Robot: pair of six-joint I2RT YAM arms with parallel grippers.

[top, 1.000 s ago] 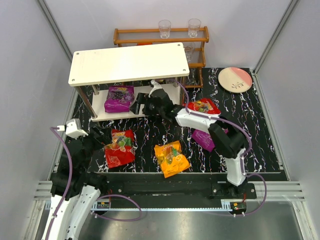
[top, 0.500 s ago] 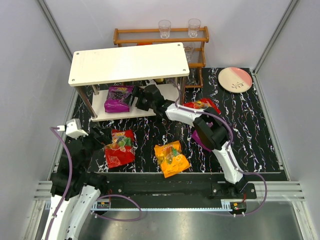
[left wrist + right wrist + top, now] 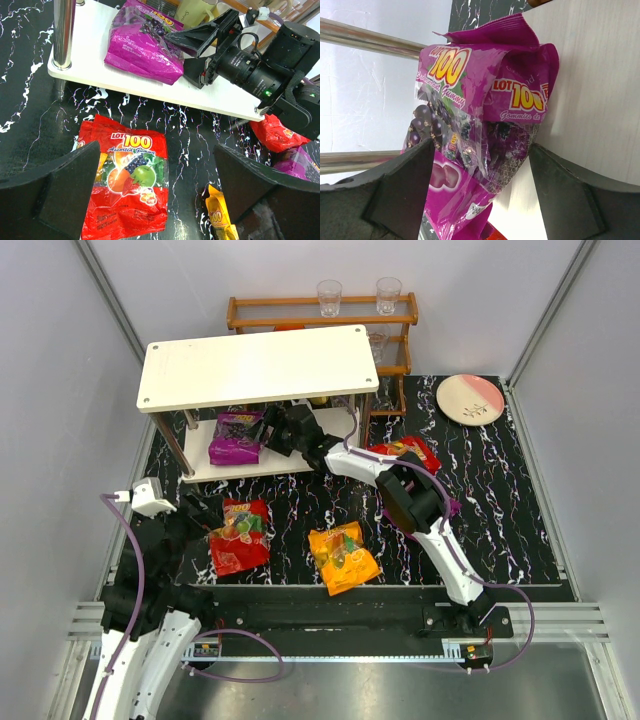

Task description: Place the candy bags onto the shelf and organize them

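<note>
A purple candy bag (image 3: 237, 437) lies on the lower board of the white shelf (image 3: 250, 365). My right gripper (image 3: 266, 433) reaches under the top board, open, with the bag's right end between its jaws (image 3: 481, 150). In the left wrist view the same gripper (image 3: 187, 52) sits against the bag (image 3: 142, 45). My left gripper (image 3: 192, 510) is open and empty, just left of a red bag (image 3: 238, 536) that shows between its fingers (image 3: 125, 185). An orange bag (image 3: 343, 556) and a second red bag (image 3: 405, 451) lie on the table. A second purple bag (image 3: 452, 508) is mostly hidden behind the right arm.
A brown wooden rack (image 3: 320, 315) with clear glasses stands behind the shelf. A pink plate (image 3: 470, 398) lies at the back right. The shelf's metal legs (image 3: 64, 30) stand at its corners. A mug (image 3: 200, 7) sits behind the lower board.
My right gripper has moved left along the lower shelf board up to the purple bag, its arm stretching out. The left arm has not moved.
</note>
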